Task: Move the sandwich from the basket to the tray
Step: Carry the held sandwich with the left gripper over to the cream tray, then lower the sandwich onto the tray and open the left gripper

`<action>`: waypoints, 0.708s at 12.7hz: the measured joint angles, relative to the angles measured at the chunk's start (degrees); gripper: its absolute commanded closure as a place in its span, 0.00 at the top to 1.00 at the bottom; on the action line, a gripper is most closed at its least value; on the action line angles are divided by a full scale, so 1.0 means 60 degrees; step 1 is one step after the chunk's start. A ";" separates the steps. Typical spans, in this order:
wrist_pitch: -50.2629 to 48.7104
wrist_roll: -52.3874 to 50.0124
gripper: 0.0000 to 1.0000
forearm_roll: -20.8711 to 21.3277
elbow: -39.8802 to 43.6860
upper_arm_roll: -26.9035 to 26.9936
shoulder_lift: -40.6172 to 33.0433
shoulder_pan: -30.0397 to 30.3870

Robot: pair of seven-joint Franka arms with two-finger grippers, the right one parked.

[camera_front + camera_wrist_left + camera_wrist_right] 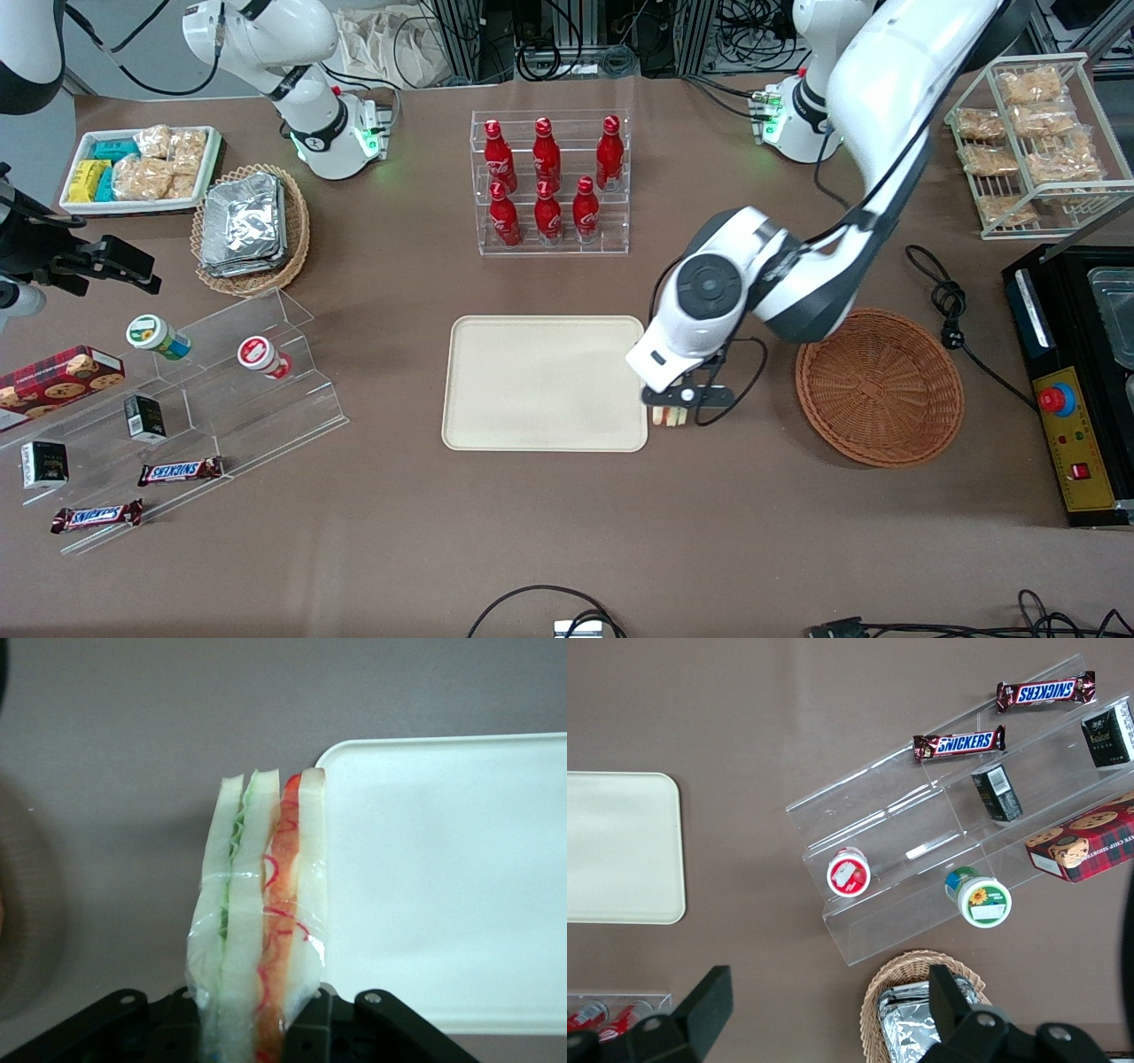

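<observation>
Sandwich (670, 416): front view, held under the gripper (684, 409), above the desk (567, 549) just beside the tray (545, 384) edge, between tray and basket (879, 386), the basket lying toward the working arm's end from the gripper. Left wrist view: sandwich (261, 921), clear-wrapped, clamped upright between the gripper (252, 1032) fingers (323, 1028), green and orange-red filling showing, its tip overlapping the tray (443, 877) corner. Right wrist view: tray (620, 846); gripper not shown.
</observation>
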 measured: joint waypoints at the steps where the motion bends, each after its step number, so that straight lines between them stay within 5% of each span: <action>1: 0.0480 -0.0249 0.00 0.0126 0.0024 0.0007 0.0342 -0.0117; 8: 0.2456 -0.0727 0.00 0.0406 0.0086 0.0098 0.1958 -0.0676; 9: 0.2455 -0.0834 0.07 0.0465 0.0150 0.0141 0.1958 -0.0765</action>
